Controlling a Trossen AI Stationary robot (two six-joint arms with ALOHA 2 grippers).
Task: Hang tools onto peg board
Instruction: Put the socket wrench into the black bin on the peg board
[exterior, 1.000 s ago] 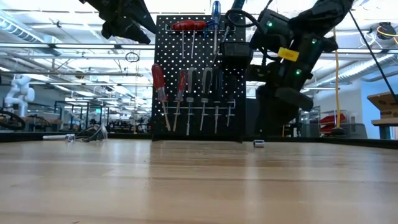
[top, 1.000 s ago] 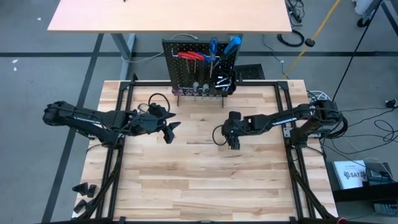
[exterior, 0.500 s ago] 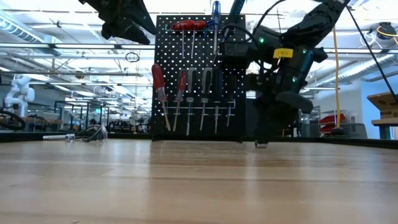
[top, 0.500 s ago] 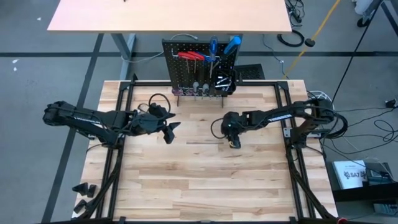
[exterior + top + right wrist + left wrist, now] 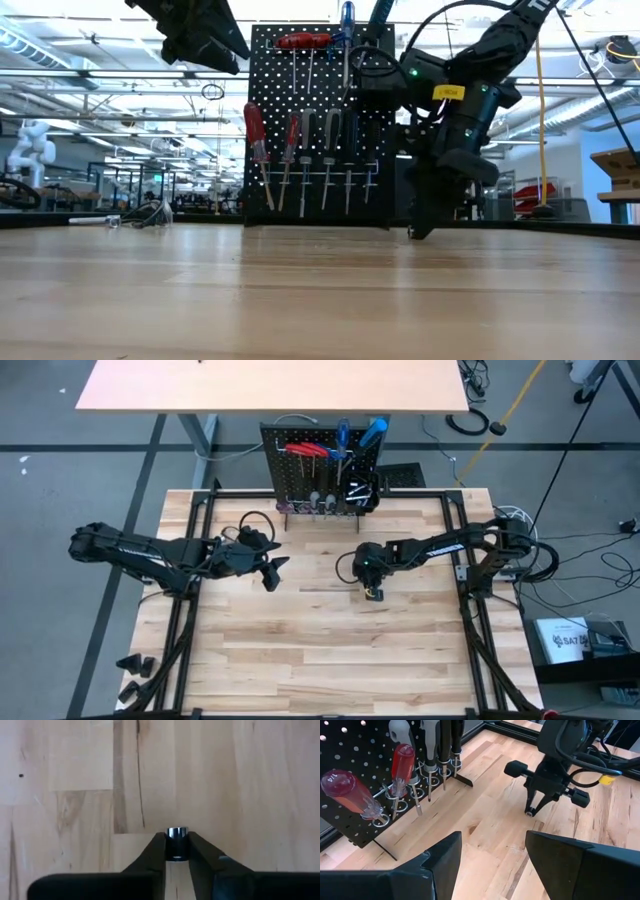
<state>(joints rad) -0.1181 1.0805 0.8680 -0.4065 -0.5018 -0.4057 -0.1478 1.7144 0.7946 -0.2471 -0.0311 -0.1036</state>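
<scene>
The peg board (image 5: pixel 322 470) stands upright at the table's far edge. Red-handled screwdrivers (image 5: pixel 256 135), blue-handled ones (image 5: pixel 347 20) and other tools hang on its hooks. A small silver metal piece (image 5: pixel 176 833) sits on the wood near the table's middle, and my right gripper (image 5: pixel 374 594) has come down onto it and shut on it. My left gripper (image 5: pixel 275 570) hovers open above the table left of centre, with nothing between its fingers. My right gripper pinches the small silver piece by its two opposite sides (image 5: pixel 176 840), between the free ends of its two fingers. The fingers (image 5: pixel 418 228) come steeply from above, slanted from the table's right. The piece sits at table level, its shiny end showing beyond the fingertips.
A square black bin (image 5: pixel 362 490) with tools hangs on the peg board's right part. Black frame rails (image 5: pixel 200 520) run along the table's left and right sides. Bare wood lies in front of both grippers toward the near edge.
My right gripper has sunk to the tabletop, shifting a little toward the table's left and tipping steeper. Its fingers have shut around the small silver piece, which has stayed where it lay.
</scene>
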